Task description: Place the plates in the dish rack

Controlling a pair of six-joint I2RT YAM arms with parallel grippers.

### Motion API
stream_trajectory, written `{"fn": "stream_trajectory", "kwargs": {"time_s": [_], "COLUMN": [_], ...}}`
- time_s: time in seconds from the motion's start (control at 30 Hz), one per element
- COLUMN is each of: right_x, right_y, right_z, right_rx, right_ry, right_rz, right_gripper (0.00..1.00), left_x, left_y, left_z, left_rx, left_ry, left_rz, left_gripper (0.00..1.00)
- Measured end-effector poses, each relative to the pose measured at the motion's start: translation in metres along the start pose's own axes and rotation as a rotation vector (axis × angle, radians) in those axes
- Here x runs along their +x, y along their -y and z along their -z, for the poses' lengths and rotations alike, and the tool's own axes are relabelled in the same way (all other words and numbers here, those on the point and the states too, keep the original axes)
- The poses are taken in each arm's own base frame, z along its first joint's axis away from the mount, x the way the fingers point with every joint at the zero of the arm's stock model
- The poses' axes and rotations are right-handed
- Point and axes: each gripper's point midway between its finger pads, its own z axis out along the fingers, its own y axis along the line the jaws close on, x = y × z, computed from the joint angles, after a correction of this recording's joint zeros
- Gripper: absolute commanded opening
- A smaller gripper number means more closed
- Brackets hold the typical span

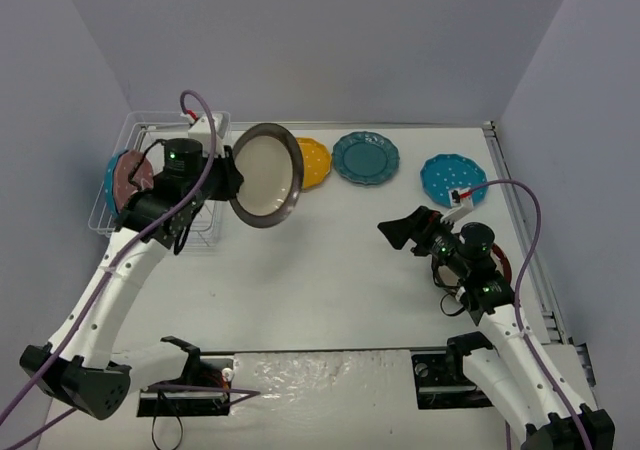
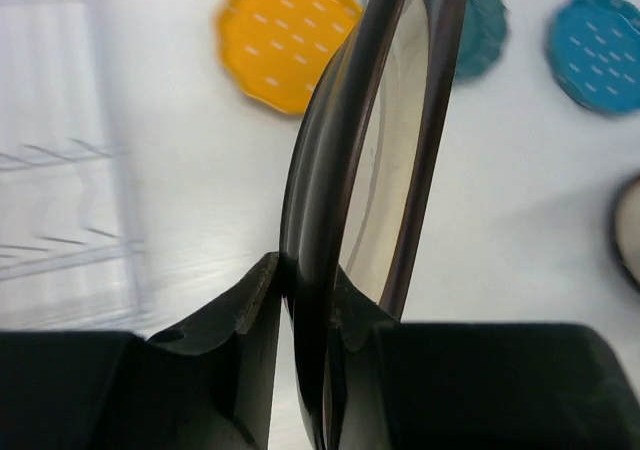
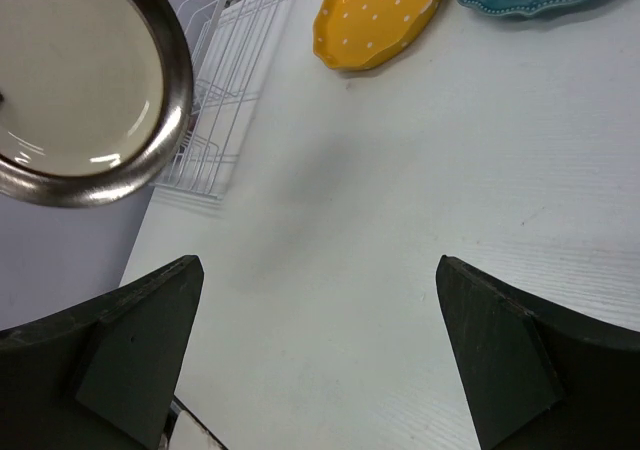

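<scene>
At the far left corner of the tabletop [image 1: 330, 280] sits the dish rack [image 1: 140, 122], a clear tray with thin white wire tines. Two plates already stand on edge at its left end: a bright blue plate [image 1: 110, 175] outermost and a pink plate [image 1: 133, 177] just beside it. The rest of the rack's slots cannot be made out behind the left arm.

The left claw [image 1: 232, 178] hangs over the right side of the rack, clamped tight on the rim of a dark-rimmed plate [image 1: 268, 175] with a cream centre. The left wrist view shows one finger on each face of the plate's edge. The plate is clear of the tabletop and tilted close to upright. In the top view it hides the left edge of the yellow plate [image 1: 315, 162].

That yellow dotted plate lies flat near the far edge. Just to its right, apart from it, lies the dark teal plate [image 1: 366, 157].

The right claw [image 1: 400, 230] hovers over the middle of the tabletop's right half with its jaws spread wide and nothing between them.

Farther right, near the far right corner, lies a second bright blue dotted plate [image 1: 452, 180]. Another dark-rimmed plate with a cream centre [image 2: 630, 232] lies by the right edge, mostly hidden under the right arm in the top view.
</scene>
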Motion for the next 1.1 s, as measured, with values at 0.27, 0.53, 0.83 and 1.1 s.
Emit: {"fn": "stream_trajectory", "kwargs": {"time_s": [0.27,0.53,0.83,1.1], "right_x": [0.002,0.008,0.027,0.038], "right_y": [0.0,0.001,-0.012,-0.02], "right_z": [0.003,0.002,0.001,0.002], "right_rx": [-0.001,-0.009,-0.047,-0.077], "right_ry": [-0.015,-0.036,-0.093,-0.129], "right_rz": [0.029,0.078,0.136,0.162], "right_gripper": [1.0,1.0,1.0,1.0], "left_x": [-0.057,-0.055,-0.038,-0.035], "left_y": [-0.101,-0.198,-0.276,-0.296], "left_z": [0.049,0.048,0.023,-0.004], "left_rx": [-0.453,-0.69,-0.803,-0.796], "left_ry": [0.106,-0.022,-0.134,-0.139], "left_rz": [-0.199,-0.266,-0.244,-0.274], "left_gripper": [0.0,0.0,0.0,0.0]}}
